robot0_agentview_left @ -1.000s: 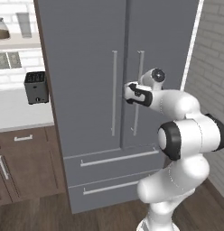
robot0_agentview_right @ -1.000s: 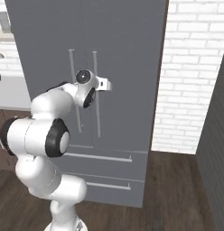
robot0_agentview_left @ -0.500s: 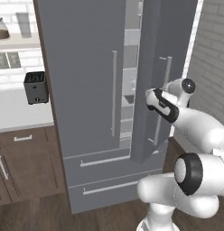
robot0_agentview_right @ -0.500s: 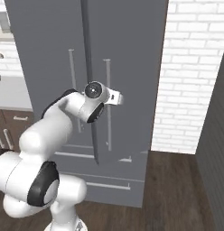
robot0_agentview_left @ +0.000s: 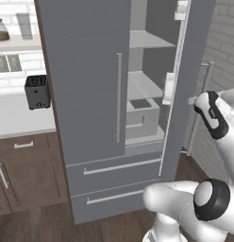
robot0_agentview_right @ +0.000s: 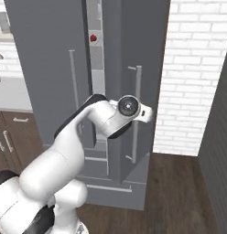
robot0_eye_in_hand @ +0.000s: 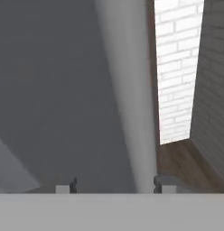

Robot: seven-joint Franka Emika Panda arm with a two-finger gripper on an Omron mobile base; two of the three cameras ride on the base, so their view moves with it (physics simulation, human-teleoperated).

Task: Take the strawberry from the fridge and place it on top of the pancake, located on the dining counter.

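Behind the fridge (robot0_agentview_left: 86,94) door's handle (robot0_eye_in_hand: 129,99), brick is showing; my gripper (robot0_eye_in_hand: 114,185) is standing spread around it.

Arm bent forward at mid height; hand (robot0_eye_in_hand: 114,184) fingers parted.

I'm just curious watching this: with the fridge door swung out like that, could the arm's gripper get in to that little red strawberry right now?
Probably not yet. The strawberry sits high inside the fridge, seen through a narrow gap. The gripper is lower, outside, at the right door's handle.
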